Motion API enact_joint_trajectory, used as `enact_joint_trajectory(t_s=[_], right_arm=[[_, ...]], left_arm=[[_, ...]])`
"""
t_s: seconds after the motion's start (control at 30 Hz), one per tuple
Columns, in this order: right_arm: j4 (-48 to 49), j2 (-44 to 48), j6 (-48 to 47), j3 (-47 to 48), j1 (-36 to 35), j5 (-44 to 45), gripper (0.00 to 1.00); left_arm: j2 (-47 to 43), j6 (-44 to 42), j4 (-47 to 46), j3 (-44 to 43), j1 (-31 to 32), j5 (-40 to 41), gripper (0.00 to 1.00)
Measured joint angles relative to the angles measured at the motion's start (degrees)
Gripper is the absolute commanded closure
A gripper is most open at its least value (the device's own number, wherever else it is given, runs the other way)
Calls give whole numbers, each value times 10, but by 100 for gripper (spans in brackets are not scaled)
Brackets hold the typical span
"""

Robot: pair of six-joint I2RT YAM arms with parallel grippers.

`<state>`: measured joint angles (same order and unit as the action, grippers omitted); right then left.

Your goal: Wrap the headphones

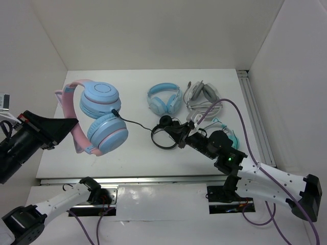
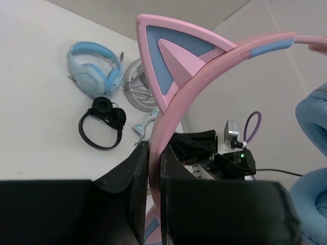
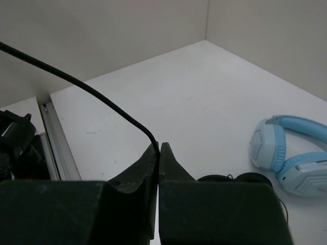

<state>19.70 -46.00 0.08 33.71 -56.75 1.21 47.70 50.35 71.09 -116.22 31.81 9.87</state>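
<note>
Headphones (image 1: 104, 130), left of frame: left gripper (image 2: 152, 168) clamps headband (image 2: 204, 87) aloft, right gripper (image 3: 157, 153) pinches cable (image 3: 92, 92) mid-frame, seemingly for winding.

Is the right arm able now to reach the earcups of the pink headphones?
Probably yes. Nothing seems to block the way from the right gripper, shut on the cable, to the earcups, which the left gripper holds by the headband.

White arm links (image 1: 271, 178), black joints (image 1: 219, 139); purple cables (image 1: 244, 125); green LED (image 1: 229, 158); left claw (image 2: 153, 150), right claw (image 3: 158, 150) black wedges.
</note>
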Motion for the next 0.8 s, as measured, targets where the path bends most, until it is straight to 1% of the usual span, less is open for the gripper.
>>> enact_joint_trajectory(t_s=[0.1, 0.17, 0.27, 0.33, 0.37, 0.43, 0.57, 0.63, 0.73, 0.8], right_arm=[[0, -18, 26, 0, 0, -3, 100], [-2, -24, 46, 0, -5, 11, 100], [-27, -24, 65, 12, -27, 61, 100], [-62, -36, 73, 39, -51, 116, 100], [-80, -45, 77, 57, -64, 149, 100], [-128, -73, 91, 100, -90, 245, 100], [-265, -144, 146, 202, -130, 473, 100], [-333, -172, 177, 239, -138, 563, 100], [-418, -194, 220, 265, -139, 656, 100], [-450, -198, 231, 266, -137, 692, 100]], left_arm=[[-10, 17, -13, 45, 0, 35, 100], [-17, 31, -24, 87, 0, 70, 100], [-13, 56, -24, 144, 0, 132, 100], [-1, 69, -15, 170, 0, 167, 100], [7, 72, -13, 177, 0, 178, 100], [27, 78, -9, 185, 0, 194, 100], [63, 96, 2, 181, 0, 221, 100], [73, 103, 16, 170, 1, 233, 100], [80, 116, 44, 143, 1, 256, 100], [71, 118, 54, 128, 1, 264, 100]])
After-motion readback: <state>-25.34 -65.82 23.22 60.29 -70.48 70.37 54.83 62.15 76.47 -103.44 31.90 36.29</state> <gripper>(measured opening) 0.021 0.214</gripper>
